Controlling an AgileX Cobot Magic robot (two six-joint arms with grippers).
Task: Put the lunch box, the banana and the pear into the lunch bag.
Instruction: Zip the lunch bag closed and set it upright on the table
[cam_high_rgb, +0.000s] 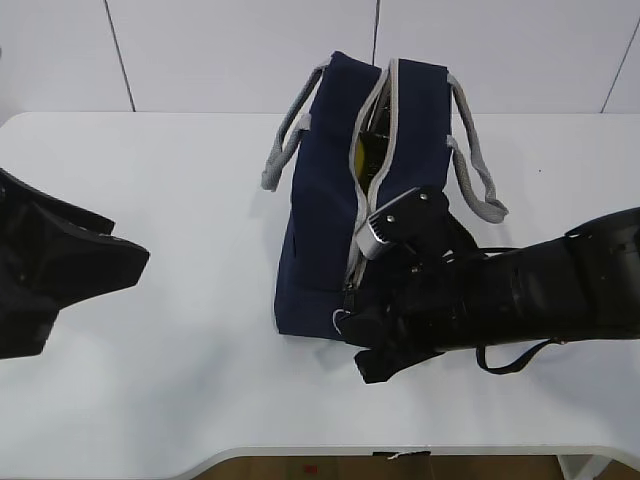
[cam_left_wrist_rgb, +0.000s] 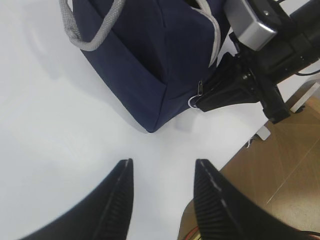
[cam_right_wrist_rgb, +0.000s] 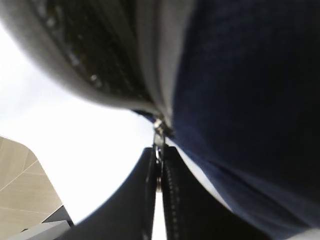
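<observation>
The navy lunch bag (cam_high_rgb: 320, 210) stands on the white table with its grey-edged zipper open along the top. Something yellow (cam_high_rgb: 364, 152) shows inside the opening; I cannot tell whether it is the banana or the pear. The lunch box is hidden. My right gripper (cam_high_rgb: 350, 318) is at the bag's near end, shut on the silver zipper pull (cam_right_wrist_rgb: 159, 131), which sits pinched between its fingers (cam_right_wrist_rgb: 172, 190). The left wrist view shows the same pull (cam_left_wrist_rgb: 198, 93) at the bag (cam_left_wrist_rgb: 150, 60) corner. My left gripper (cam_left_wrist_rgb: 162, 167) hangs open over bare table, left of the bag, holding nothing.
Grey strap handles (cam_high_rgb: 478, 170) flop out on both sides of the bag. The table's front edge (cam_high_rgb: 300, 452) runs close below the right arm, with wooden floor (cam_left_wrist_rgb: 285, 170) beyond it. The left arm (cam_high_rgb: 60, 265) rests at the table's left side.
</observation>
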